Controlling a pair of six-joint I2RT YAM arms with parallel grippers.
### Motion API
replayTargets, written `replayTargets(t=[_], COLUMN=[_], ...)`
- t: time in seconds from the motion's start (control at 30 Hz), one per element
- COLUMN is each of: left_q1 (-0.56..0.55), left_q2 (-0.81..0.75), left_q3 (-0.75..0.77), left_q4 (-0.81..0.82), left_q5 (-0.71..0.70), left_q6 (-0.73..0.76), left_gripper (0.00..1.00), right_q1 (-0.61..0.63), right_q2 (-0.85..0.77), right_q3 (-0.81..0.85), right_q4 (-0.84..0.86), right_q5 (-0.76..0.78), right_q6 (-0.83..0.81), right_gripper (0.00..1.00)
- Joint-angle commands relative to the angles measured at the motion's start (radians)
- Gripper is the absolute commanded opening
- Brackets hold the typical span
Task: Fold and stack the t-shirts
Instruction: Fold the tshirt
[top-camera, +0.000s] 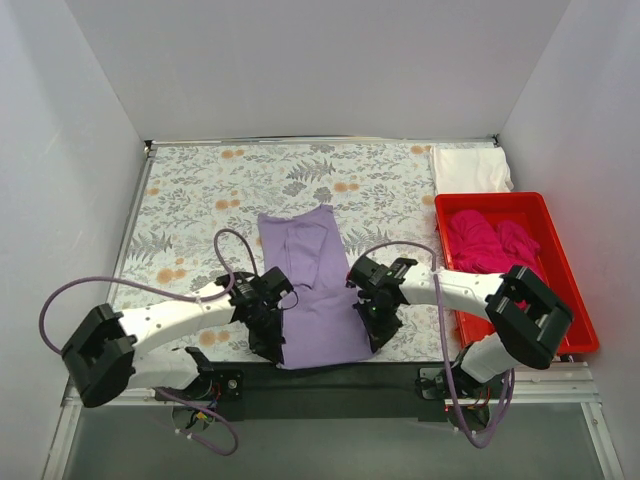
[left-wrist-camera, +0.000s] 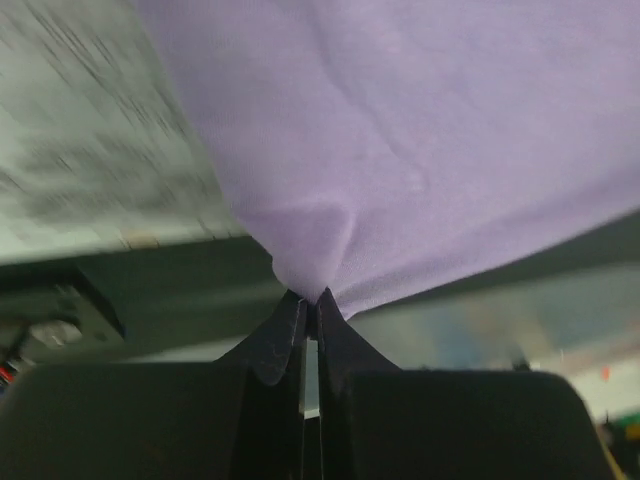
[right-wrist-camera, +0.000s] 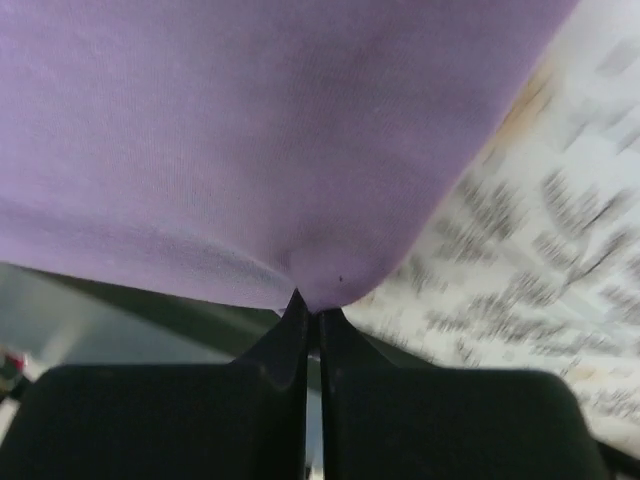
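The lavender t-shirt (top-camera: 313, 290) lies lengthwise on the tablecloth, folded into a narrow strip, its near end hanging at the table's front edge. My left gripper (top-camera: 268, 345) is shut on its near left corner (left-wrist-camera: 310, 270). My right gripper (top-camera: 374, 338) is shut on its near right corner (right-wrist-camera: 320, 285). The fabric bunches at both pairs of tips. The magenta t-shirt (top-camera: 490, 243) lies crumpled in the red bin. The white t-shirt (top-camera: 470, 168) lies folded at the far right of the table.
The red plastic bin (top-camera: 570, 290) stands at the right edge, close to my right arm. The floral tablecloth (top-camera: 200, 190) covers the table. White walls enclose the left, far and right sides. A black rail (top-camera: 330, 378) runs along the front edge.
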Motion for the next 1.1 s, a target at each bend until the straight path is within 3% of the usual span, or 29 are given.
replayTargets(t=[0.0, 0.13, 0.3, 0.47, 0.7, 1.07], left_q1=[-0.063, -0.074, -0.023, 0.151, 0.288, 0.392], left_q2=[-0.156, -0.223, -0.14, -0.065, 0.015, 0.058], left_q3=[-0.009, 0.055, 0.215, 0.296, 0.385, 0.376], left_q4=[-0.214, -0.274, -0.285, -0.216, -0.019, 0.214], left_q5=[0.222, 0.249, 0.049, -0.171, -0.357, -0.448], left_q6=[-0.039, -0.077, -0.068, 0.016, 0.125, 0.18], left_gripper=[0.0, 0.0, 0.0, 0.0, 0.0, 0.0], right_q1=[0.028, 0.038, -0.011, -0.116, -0.2, -0.237], right_q2=[-0.066, -0.101, 0.009, 0.149, 0.305, 0.426], right_q3=[-0.04, 0.048, 0.309, 0.639, 0.883, 1.044], right_q4=[-0.299, -0.423, -0.54, -0.551, -0.476, -0.278], right_q5=[-0.113, -0.135, 0.051, 0.141, 0.218, 0.217], right_q6=[-0.072, -0.122, -0.219, -0.281, -0.345, -0.396], right_gripper=[0.01, 0.01, 0.01, 0.01, 0.01, 0.01])
